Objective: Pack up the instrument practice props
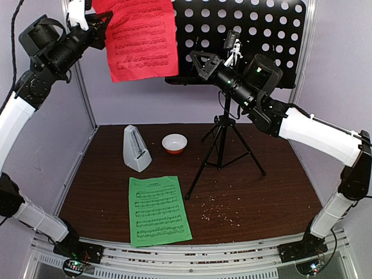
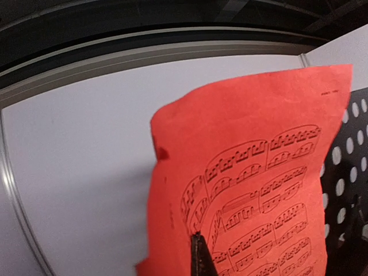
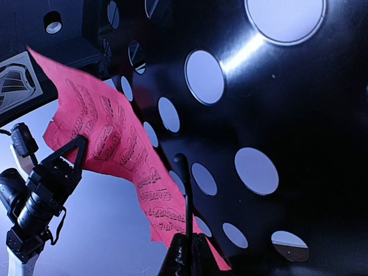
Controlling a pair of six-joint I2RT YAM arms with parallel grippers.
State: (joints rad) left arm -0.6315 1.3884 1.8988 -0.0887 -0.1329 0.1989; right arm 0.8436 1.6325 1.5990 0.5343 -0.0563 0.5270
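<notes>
Left claw grasping red page at 11 o'clock, right claw clenched by music stand desk at 1 o'clock

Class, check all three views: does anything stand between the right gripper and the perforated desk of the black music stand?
Nothing visible does. The shut right gripper points straight at the bare desk. The red page, pinched by the left gripper, hangs just to one side of it, not across the gap.
</notes>
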